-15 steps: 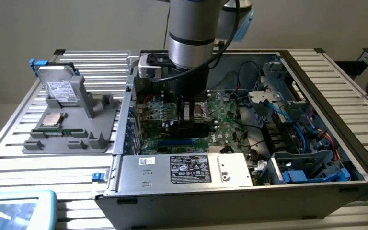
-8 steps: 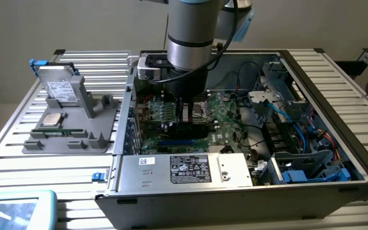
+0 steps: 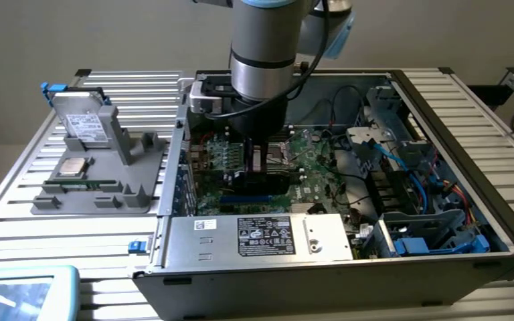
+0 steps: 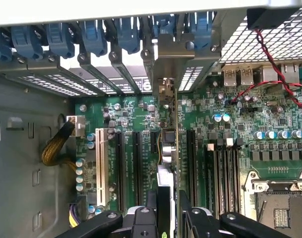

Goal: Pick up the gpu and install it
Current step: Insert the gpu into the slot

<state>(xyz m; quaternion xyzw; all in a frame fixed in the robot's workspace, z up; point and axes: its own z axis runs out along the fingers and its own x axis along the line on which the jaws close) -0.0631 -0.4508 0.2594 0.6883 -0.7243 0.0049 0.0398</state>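
GPU location: the gpu (image 4: 167, 153) stands on edge inside the computer case (image 3: 471, 144), low over the motherboard (image 4: 136, 116), in line with a blue expansion slot (image 4: 191, 163). Whether it is fully seated cannot be told.
Gripper (image 4: 170, 201): clamped on the gpu, one finger on each face.
Fault, misalignment: if the card's edge sits off the slot line, downward pressure could jam or bend the contacts.
Fault, bracket: the silver end bracket could catch on the rear slot covers (image 4: 190, 77) and tilt the card.
Long axis: runs along the slot; bracket end points at the case's rear wall, under the blue latches (image 4: 126, 32).
Outside the case: a hard drive (image 3: 88, 124) rests on a grey stand (image 3: 136, 194), at the exterior view's left, well apart.
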